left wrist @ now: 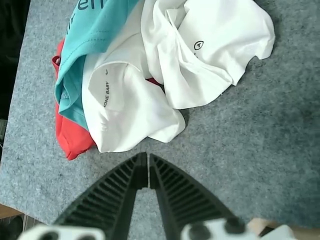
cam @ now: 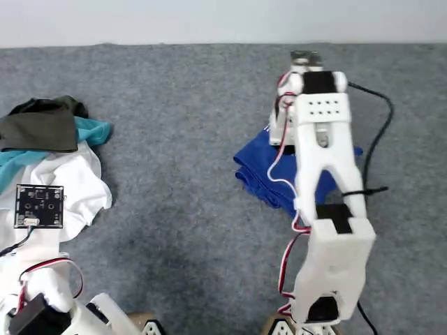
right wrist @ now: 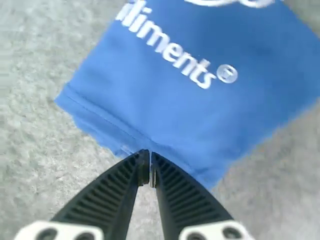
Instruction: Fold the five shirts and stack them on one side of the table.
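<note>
On a grey felt tabletop (cam: 174, 105), seen from above, two white robot arms reach in from the near edge. The right arm (cam: 325, 174) stretches out over a blue shirt (cam: 255, 171) that lies right of centre, folded into a compact, slightly rumpled bundle. In the right wrist view, the right gripper (right wrist: 149, 154) has its black ribbed jaws closed together, with the tips meeting right at the hem of the blue shirt, which carries white lettering. No cloth is pinched between them.

At the left side of the tabletop, well apart from the blue shirt, lies a loose heap of unfolded shirts. A dark olive shirt (cam: 42, 125) sits at the far end, partly on a teal shirt (cam: 94, 129). A crumpled white shirt (cam: 77, 181) spreads nearer the left arm (cam: 42, 307).

In the left wrist view, the teal shirt overlaps the white one, and a red shirt (left wrist: 70, 140) shows underneath both at the heap's edge. The left gripper (left wrist: 148, 157) hangs over bare felt just beside the white shirt, jaws pressed together and holding nothing.
</note>
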